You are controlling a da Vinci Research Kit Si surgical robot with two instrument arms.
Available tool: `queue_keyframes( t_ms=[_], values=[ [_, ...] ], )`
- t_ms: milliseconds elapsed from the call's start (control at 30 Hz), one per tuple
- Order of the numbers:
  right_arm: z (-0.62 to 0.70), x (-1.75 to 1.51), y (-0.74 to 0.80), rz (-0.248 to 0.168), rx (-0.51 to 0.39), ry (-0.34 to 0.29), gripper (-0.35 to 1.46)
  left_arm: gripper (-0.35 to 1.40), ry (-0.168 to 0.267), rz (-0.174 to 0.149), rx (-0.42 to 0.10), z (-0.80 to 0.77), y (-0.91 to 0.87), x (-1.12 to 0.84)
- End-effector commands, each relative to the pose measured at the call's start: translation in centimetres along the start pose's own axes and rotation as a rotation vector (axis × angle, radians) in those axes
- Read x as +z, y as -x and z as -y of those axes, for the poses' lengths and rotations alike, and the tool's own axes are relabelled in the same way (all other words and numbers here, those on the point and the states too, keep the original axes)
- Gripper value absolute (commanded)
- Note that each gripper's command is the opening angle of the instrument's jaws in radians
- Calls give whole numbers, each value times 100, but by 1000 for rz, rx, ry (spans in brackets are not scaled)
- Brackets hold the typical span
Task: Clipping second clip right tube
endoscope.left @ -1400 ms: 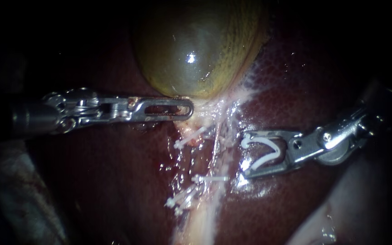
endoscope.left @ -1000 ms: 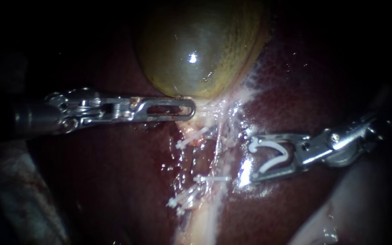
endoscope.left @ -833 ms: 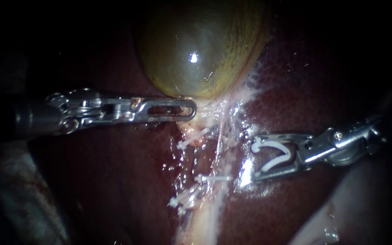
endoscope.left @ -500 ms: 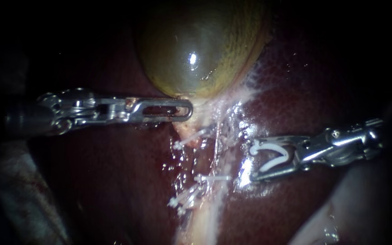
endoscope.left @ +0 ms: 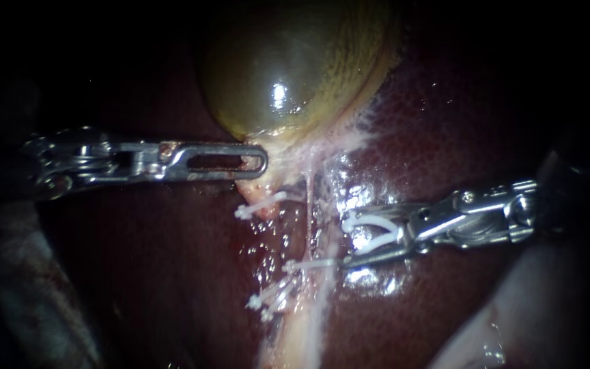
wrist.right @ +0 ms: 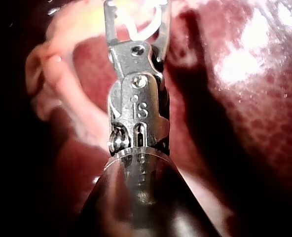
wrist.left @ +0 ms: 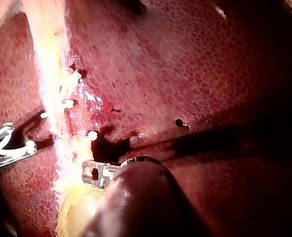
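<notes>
Bare liver lay open at lower left and lower right, and the frame's edges were dark. Left of centre, the left instrument had its pincer closed on the lower edge of the gallbladder; the endoscope view showed that bite. The right instrument carried an open clip in its half-spread pincer, its tips just right of the right tube, not around it. It had moved in leftward since 0.5 s before.

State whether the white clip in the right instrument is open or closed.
Open: the white clip arches wide, its two ends spread apart within the right instrument.
</notes>
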Motion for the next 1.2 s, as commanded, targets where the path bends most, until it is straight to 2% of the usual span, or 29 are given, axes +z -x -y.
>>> queue_keyframes(
  t_ms=[33,600,933,1200],
  values=[
    [0,2,0,1,4,-2,59,-35,0,0,-1,-2,1,-1],
    [-15,25,2,-3,56,-6,59,-35,0,7,-3,-21,15,-25],
    [-26,41,16,-9,143,-13,58,-35,3,2,-4,-26,21,-32],
    [-27,51,20,-11,204,-29,57,-35,4,0,-5,-28,21,-32]
  ],
)
